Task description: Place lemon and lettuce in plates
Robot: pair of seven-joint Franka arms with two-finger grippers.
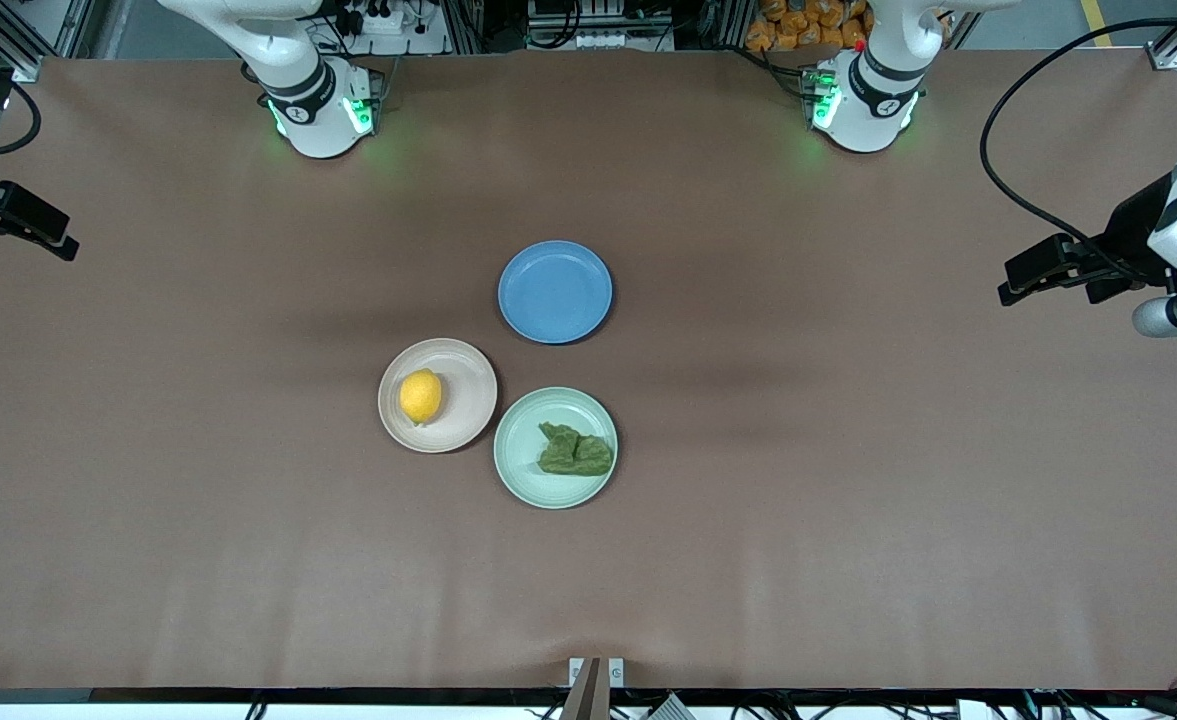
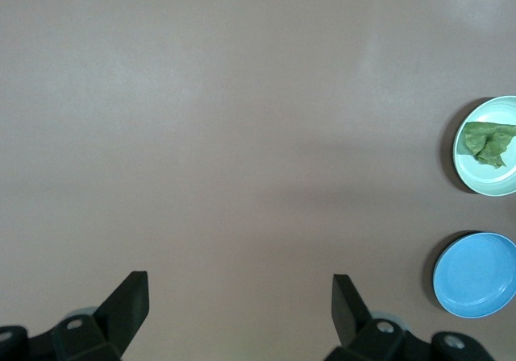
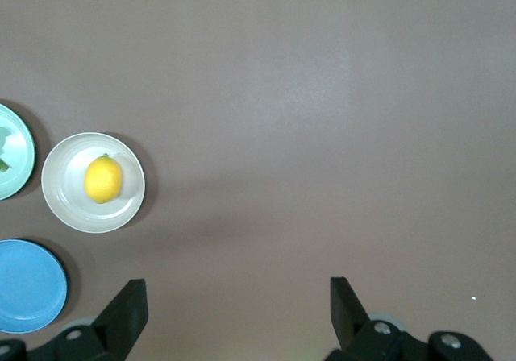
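The yellow lemon (image 1: 420, 396) lies on the beige-pink plate (image 1: 468, 385) near the table's middle; both also show in the right wrist view, the lemon (image 3: 103, 179) on its plate (image 3: 68, 204). The dark green lettuce (image 1: 574, 451) lies on the mint green plate (image 1: 528, 470), beside the beige plate and slightly nearer the front camera; the left wrist view shows the lettuce (image 2: 486, 143) on that plate (image 2: 477, 182). My left gripper (image 2: 240, 296) is open and empty over bare table at the left arm's end (image 1: 1033, 272). My right gripper (image 3: 239, 300) is open and empty over the right arm's end (image 1: 43, 232).
An empty blue plate (image 1: 555, 291) sits farther from the front camera than the two other plates, close to them. It also shows in the left wrist view (image 2: 476, 274) and the right wrist view (image 3: 28, 284). Brown table surface surrounds the plates.
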